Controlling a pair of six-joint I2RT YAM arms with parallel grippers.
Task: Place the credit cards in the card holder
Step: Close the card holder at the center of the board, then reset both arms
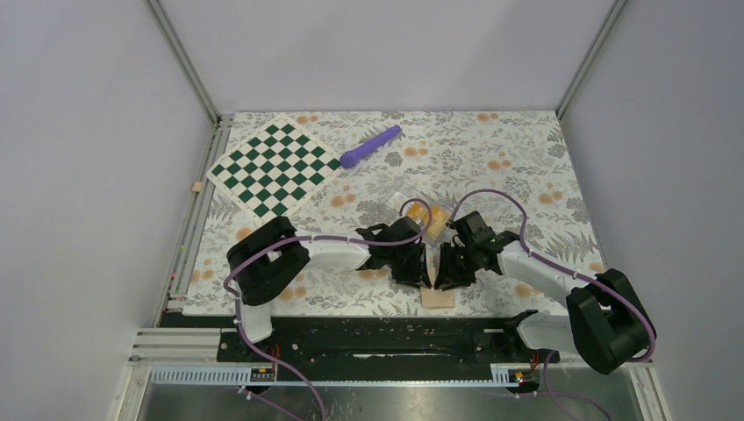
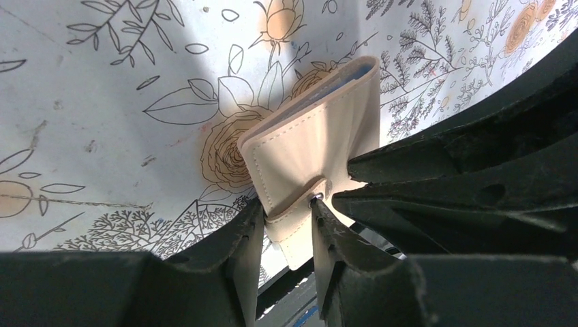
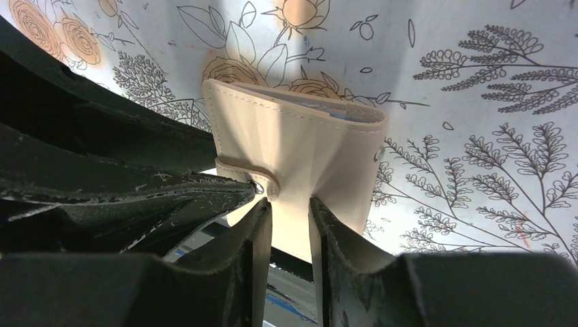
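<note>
The tan card holder (image 1: 438,299) is at the table's near edge, closed, with blue pockets showing at its far rim. In the left wrist view my left gripper (image 2: 286,204) is part open over the strap tab of the card holder (image 2: 313,143), beside the snap. In the right wrist view my right gripper (image 3: 290,204) is part open over the face of the card holder (image 3: 300,150). In the top view the left gripper (image 1: 421,274) and the right gripper (image 1: 446,274) meet tip to tip over it. Orange-yellow credit cards (image 1: 436,221) lie at a clear case behind them, partly hidden by a cable.
The clear plastic case (image 1: 405,200) lies just behind the grippers. A green-and-white checkered mat (image 1: 274,167) lies at the far left and a purple stick (image 1: 369,146) beside it. The black rail (image 1: 368,338) runs along the table's near edge.
</note>
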